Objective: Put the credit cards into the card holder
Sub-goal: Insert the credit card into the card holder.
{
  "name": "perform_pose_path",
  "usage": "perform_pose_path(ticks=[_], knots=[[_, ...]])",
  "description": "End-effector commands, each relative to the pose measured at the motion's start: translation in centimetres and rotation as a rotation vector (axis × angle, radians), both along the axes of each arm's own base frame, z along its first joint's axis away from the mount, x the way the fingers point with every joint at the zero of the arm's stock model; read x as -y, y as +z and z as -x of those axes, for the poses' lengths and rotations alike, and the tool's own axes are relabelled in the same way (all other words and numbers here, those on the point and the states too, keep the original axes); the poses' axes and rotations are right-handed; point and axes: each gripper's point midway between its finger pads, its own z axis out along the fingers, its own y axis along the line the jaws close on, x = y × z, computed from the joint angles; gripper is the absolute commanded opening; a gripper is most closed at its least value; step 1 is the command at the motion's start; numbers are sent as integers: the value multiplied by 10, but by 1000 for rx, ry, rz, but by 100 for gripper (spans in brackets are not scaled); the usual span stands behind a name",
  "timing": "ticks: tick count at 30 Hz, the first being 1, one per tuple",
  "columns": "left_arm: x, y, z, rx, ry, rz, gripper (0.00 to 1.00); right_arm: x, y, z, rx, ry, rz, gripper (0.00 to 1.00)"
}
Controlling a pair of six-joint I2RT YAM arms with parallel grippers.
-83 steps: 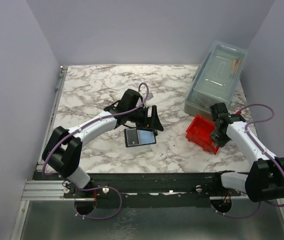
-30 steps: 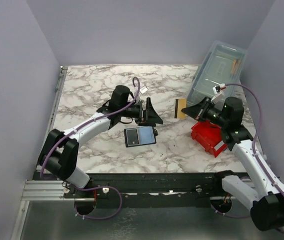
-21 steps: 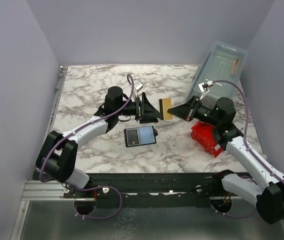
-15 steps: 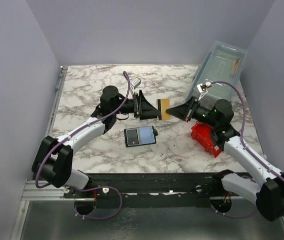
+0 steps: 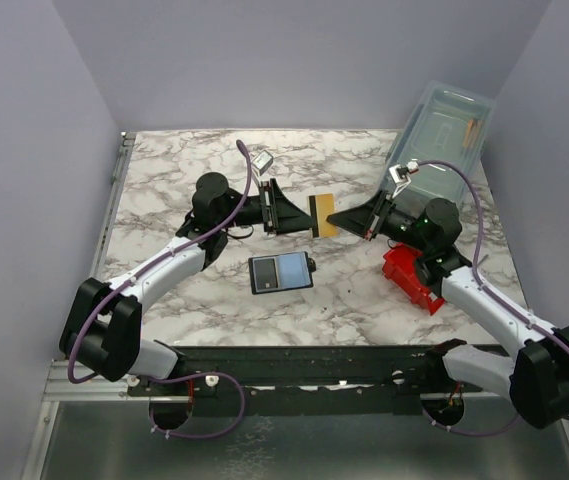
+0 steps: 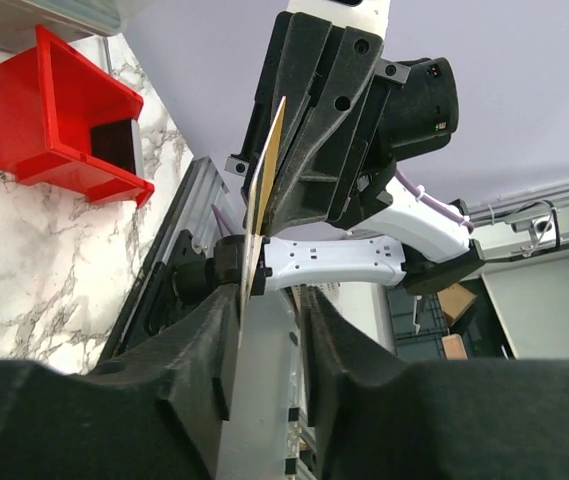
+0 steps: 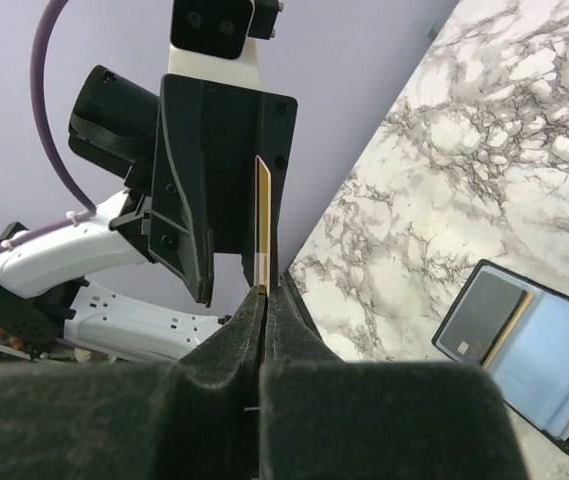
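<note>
Left gripper and right gripper raised, facing tip to tip, right pinched on a credit card, left jaws parted around it

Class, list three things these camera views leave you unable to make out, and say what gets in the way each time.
1. Red bin contents: top view, the right arm overlaps it; left wrist view shows only a dark patch inside.
2. Credit card face: edge-on in both wrist views, too small from above.
3. Clear box contents: top view, hazy through the lid.
</note>
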Motion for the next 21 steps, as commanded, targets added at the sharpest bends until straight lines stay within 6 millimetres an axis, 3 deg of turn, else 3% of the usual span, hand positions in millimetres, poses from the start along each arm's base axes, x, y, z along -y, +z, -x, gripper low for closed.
perform_pose_path(ticks=[1,3,6,7,9,15,21], knots=[[-3,8,-1,48,21,25,32,-8,2,5,21,41,-12,0],[-5,7,-2,49,29,24,28,-8,1,5,18,38,-13,0],[-10,2,-4,46,37,14,9,-12,-5,4,-1,41,-5,1],[-13,-3,-7,30,45,1,0,-13,-9,3,-20,38,8,9],[-23,-19,-13,5,73,-47,0,-13,-28,-5,-73,2,73,26],[-72,-123,-20,-99,184,-569,0,-9,-88,-22,-181,-99,283,37],[-103,-195,-1,-289,178,-772,0,-37,-155,-29,-310,-120,624,50]])
